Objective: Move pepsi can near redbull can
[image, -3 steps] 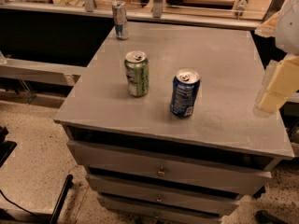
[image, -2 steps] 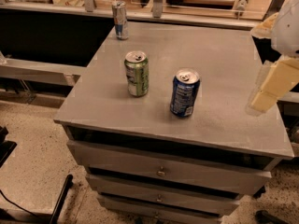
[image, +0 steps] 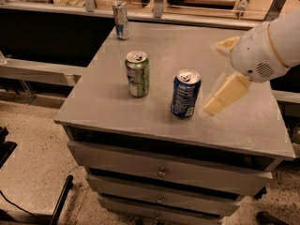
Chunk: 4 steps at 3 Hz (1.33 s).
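The pepsi can (image: 185,93), dark blue with a silver top, stands upright near the middle front of the grey cabinet top (image: 140,109). The redbull can (image: 121,20), slim and silver-blue, stands upright at the far left corner. My gripper (image: 216,75) hangs on the white arm at the right, just right of the pepsi can and not touching it. Its two cream fingers (image: 226,95) are spread apart with nothing between them.
A green can (image: 138,74) stands upright left of the pepsi can, between it and the redbull can. The cabinet has drawers (image: 161,172) below. A counter rail with metal posts (image: 158,1) runs along the back. A dark gap lies left of the cabinet.
My gripper has moved left from the cabinet's right edge toward the pepsi can. The cans have not moved.
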Motion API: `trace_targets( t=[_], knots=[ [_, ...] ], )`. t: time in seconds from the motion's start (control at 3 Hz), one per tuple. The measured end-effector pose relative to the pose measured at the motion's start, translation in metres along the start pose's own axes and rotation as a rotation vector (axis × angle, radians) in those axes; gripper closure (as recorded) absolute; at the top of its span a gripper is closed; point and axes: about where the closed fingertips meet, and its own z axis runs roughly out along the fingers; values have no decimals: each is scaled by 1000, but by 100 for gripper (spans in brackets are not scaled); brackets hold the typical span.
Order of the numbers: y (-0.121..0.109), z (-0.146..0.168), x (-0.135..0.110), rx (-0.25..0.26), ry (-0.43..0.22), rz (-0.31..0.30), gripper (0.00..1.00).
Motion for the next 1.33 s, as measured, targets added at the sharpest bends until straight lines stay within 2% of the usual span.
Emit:
trace_targets(
  t=[0.33,0.67,1.33],
  knots=[
    [4,29,-17,-46,-118,30,0],
    [5,29,-20,-48,-122,28,18],
    [7,30,-24,-53,-123,21,65]
  ],
)
